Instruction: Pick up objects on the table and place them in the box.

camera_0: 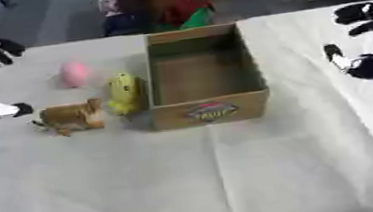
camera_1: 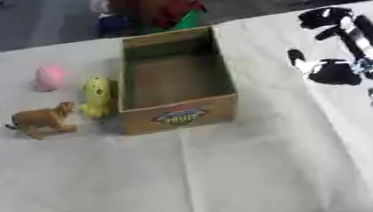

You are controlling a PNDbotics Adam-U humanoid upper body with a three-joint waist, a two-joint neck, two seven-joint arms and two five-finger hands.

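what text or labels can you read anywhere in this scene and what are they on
No text can be read.
Cardboard box: a round logo sticker in red, yellow and dark colours on its front wall, too blurred to read.
Pink object, yellow toy, brown toy animal: no visible writing.
White tablecloth: plain, no markings.

A pale cloth-covered desk (camera_0: 233,173) carries an open cardboard box (camera_0: 210,110), with a yellow toy (camera_0: 123,92), brown animal figure (camera_1: 43,119) and pink object (camera_0: 74,73) left of it
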